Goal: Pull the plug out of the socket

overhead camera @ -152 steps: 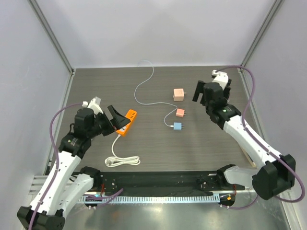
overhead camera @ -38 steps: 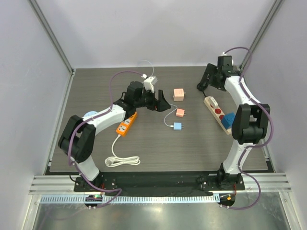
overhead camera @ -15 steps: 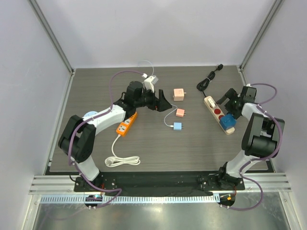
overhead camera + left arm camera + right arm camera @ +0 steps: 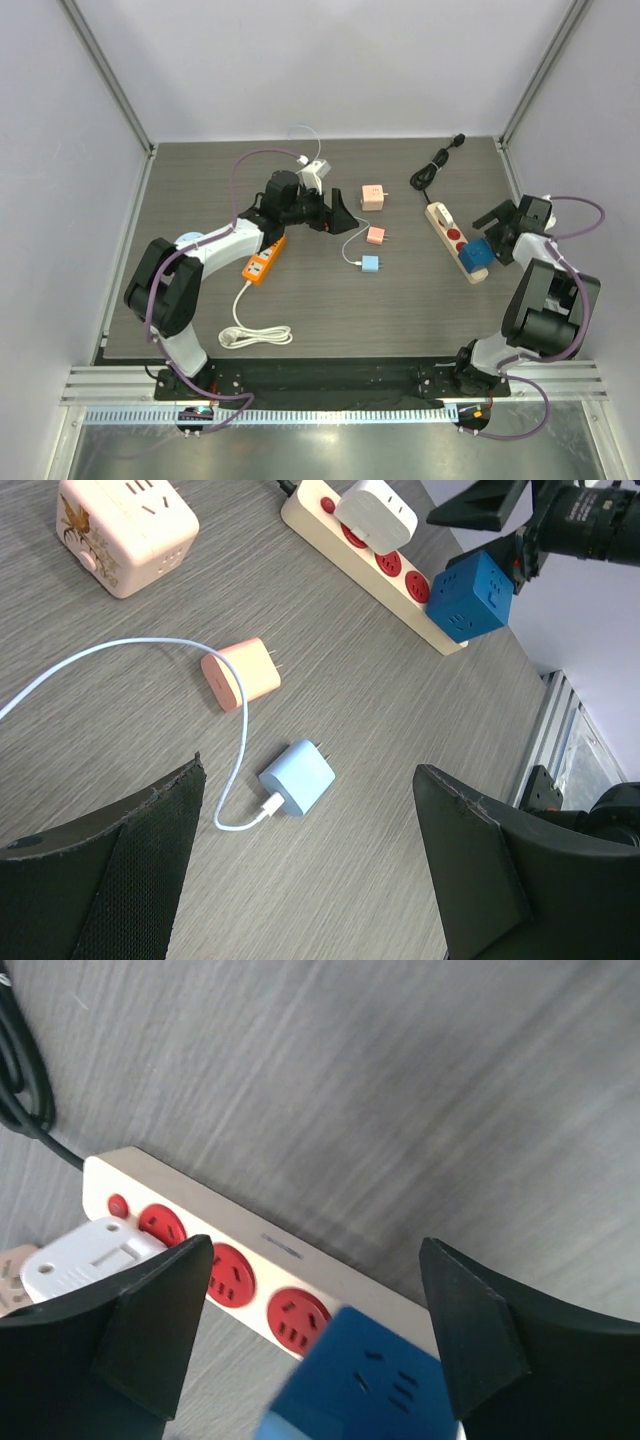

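plug (image 4: 476, 256) in socket (image 4: 450, 232), white adapter (image 4: 437, 212) farther along it; black cord (image 4: 432, 170) beyond

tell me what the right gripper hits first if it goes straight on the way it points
Probably the plug, which sits low in front of the open right gripper, seated in the strip. Depth is unclear, so it could touch the strip's top first.

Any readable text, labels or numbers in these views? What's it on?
Nothing can be read in any view.
On the beige power strip: a small dark mark on its top face, too blurred to read.
On the black camera lens at the right wrist: tiny white print, too small to read.
On the pink cube: a gold motif, no letters made out.
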